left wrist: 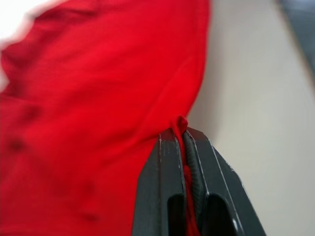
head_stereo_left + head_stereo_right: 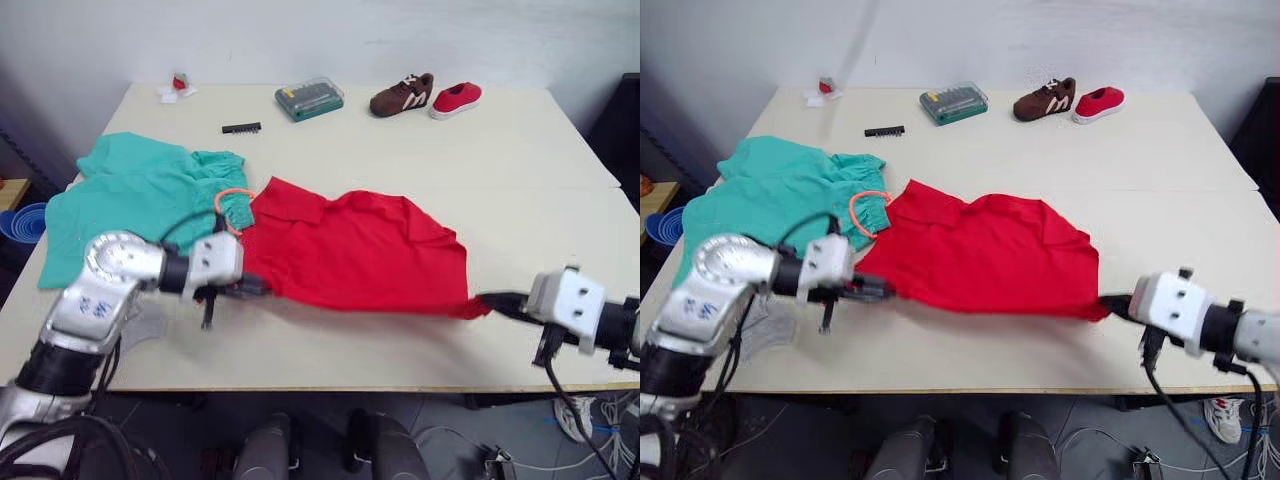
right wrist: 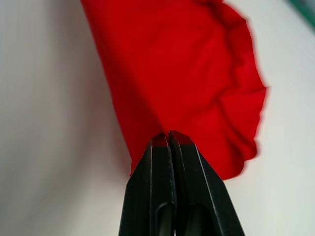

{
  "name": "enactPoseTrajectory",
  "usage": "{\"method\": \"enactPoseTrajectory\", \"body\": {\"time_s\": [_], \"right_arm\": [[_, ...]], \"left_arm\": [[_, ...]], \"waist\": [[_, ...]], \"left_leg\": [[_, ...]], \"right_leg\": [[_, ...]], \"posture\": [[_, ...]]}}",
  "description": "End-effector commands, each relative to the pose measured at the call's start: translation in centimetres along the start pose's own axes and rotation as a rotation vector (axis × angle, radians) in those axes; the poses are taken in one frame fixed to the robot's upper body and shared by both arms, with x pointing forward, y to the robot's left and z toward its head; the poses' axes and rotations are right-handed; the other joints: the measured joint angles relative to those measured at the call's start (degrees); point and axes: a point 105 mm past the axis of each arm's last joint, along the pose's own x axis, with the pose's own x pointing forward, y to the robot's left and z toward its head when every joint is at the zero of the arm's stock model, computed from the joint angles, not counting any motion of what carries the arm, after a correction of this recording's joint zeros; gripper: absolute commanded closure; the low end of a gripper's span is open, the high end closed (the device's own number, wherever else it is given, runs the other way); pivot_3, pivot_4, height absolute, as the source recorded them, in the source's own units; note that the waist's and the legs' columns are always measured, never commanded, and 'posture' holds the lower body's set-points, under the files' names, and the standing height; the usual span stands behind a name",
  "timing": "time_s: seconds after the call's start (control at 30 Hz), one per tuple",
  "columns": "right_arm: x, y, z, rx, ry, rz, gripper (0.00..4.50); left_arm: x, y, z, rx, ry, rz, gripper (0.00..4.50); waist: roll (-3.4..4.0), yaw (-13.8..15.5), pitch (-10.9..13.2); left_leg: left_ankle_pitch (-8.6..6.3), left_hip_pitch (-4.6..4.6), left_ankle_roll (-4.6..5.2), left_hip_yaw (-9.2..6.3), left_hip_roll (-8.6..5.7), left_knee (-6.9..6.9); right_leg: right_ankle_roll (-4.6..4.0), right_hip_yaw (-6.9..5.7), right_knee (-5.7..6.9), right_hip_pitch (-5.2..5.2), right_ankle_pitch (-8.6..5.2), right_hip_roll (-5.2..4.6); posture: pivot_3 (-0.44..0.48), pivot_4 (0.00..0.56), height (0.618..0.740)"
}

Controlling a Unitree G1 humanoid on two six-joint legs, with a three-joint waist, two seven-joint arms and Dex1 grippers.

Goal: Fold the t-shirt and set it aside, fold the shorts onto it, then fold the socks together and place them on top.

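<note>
T-shirt (image 2: 355,255) is spread mid-table, its near edge pinched at both corners by left gripper (image 1: 183,135) and right gripper (image 3: 169,136). Both corners should be lifted evenly, cloth kept taut.

The bright red t-shirt (image 2: 355,252) is lying spread across the middle of the table, its near edge pinched at both ends. The teal-green shorts (image 2: 130,195) are lying spread at its left, their orange drawstring touching it.
</note>
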Motion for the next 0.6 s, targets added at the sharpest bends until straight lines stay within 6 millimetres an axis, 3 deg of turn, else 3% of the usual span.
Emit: {"method": "enactPoseTrajectory", "body": {"time_s": [0.03,0.1,0.13,0.2,0.43,0.6], "right_arm": [[-0.6,1.1,0.1,-0.003,0.011,0.055,4.50],[-1.0,1.6,-0.4,0.027,0.029,0.079,4.50],[-1.2,1.7,-0.6,0.039,0.038,0.084,4.50],[-1.5,2.1,-1.1,0.056,0.061,0.106,4.50],[-2.3,3.8,-3.3,0.067,0.137,0.163,4.50],[-2.3,5.7,-3.2,0.114,0.123,0.208,4.50]], "left_arm": [[-0.2,-1.5,0.3,-0.016,0.018,-0.051,4.49],[-0.4,-2.7,-0.2,-0.066,0.035,-0.097,4.49],[-0.6,-3.2,-0.4,-0.087,0.041,-0.112,4.49],[-0.9,-3.7,-0.9,-0.130,0.054,-0.121,4.49],[-1.2,-5.5,-2.4,-0.222,0.077,-0.165,4.49],[-1.3,-7.4,-3.0,-0.263,0.074,-0.194,4.49]], "waist": [[-0.31,-0.1,0.0],[-0.35,0.0,-0.1],[-0.24,0.0,-0.2],[-0.25,0.1,-0.2],[-0.26,0.0,-0.2],[-0.28,-0.1,-0.2]], "left_leg": [[0.17,0.19,0.01,0.17,-0.06,-0.35],[0.37,0.61,-0.35,0.95,-0.25,-0.58],[0.53,0.59,-0.82,1.01,-0.26,-0.70],[0.63,0.38,-0.88,0.93,-0.22,-0.44],[0.50,0.31,-0.87,0.67,-0.11,-0.37],[0.15,0.36,-0.75,0.66,-0.08,-0.33]], "right_leg": [[-0.17,1.10,0.53,0.00,-0.31,0.08],[0.19,2.48,1.01,-0.51,-1.44,0.04],[0.12,2.46,1.11,-0.67,-1.50,0.04],[0.79,2.24,1.76,-0.96,-1.28,0.01],[0.80,1.84,1.81,-0.85,-1.51,0.15],[0.76,1.90,1.70,-0.76,-1.28,0.09]], "posture": [[0.000,0.150,0.740],[0.000,0.150,0.740],[0.000,0.150,0.740],[0.000,0.150,0.740],[0.000,0.150,0.740],[0.000,0.150,0.740]]}}
